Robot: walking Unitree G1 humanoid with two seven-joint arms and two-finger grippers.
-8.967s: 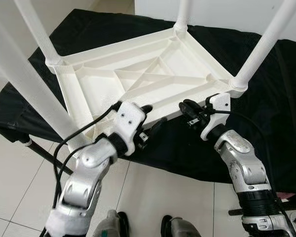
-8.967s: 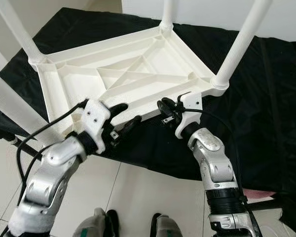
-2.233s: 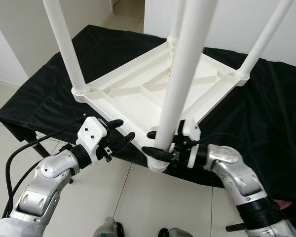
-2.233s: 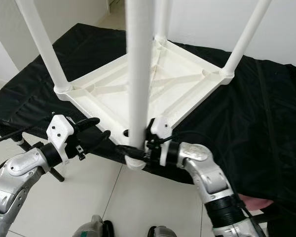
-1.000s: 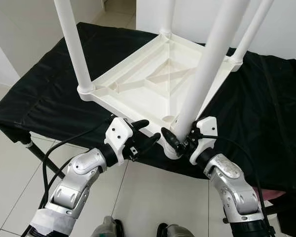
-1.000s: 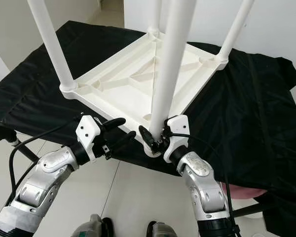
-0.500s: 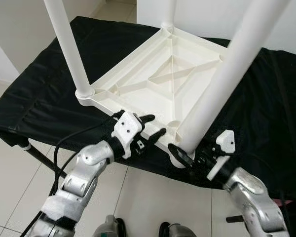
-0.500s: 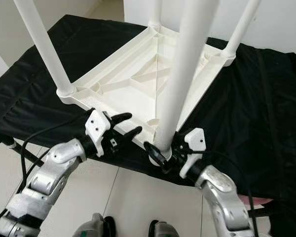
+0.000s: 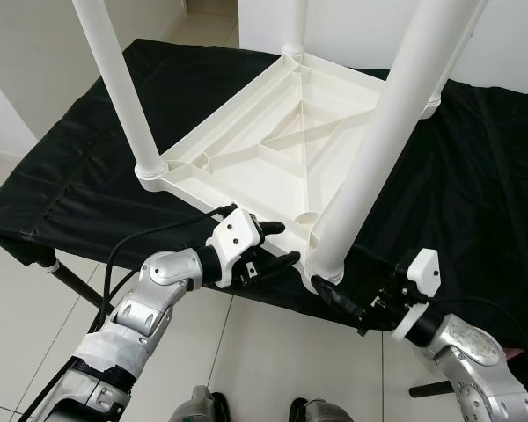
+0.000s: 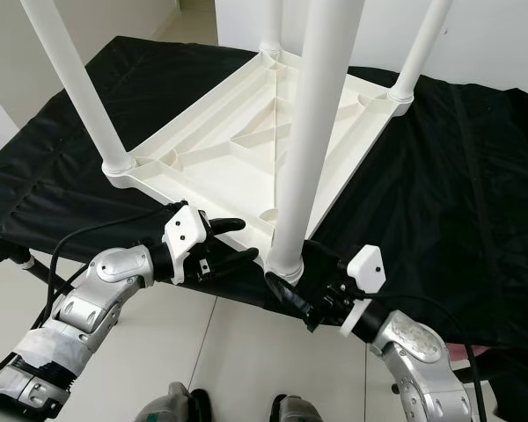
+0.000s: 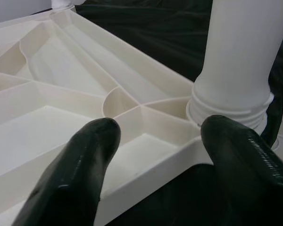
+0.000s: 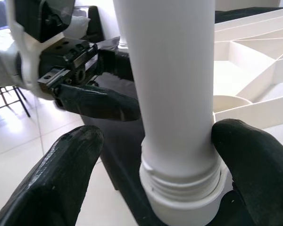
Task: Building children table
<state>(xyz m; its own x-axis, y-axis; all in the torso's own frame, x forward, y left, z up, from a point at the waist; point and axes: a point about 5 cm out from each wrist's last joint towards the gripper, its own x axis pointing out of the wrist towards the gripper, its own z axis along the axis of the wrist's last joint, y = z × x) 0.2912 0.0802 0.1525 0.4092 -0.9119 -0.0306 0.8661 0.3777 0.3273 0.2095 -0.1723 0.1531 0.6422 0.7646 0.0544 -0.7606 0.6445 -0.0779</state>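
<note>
straddling the near leg (image 10: 312,132) base with open fingers, right gripper (image 10: 301,294), left gripper (image 10: 233,239) open at upturned white table (image 10: 246,141) rim, black-draped bench (image 10: 440,193)

Right end effector (image 10: 310,283) at the near table leg (image 10: 315,141), fingers now spread either side of its threaded base, left end effector (image 9: 268,243) moved in along the upturned table (image 9: 273,141) edge toward that corner
</note>
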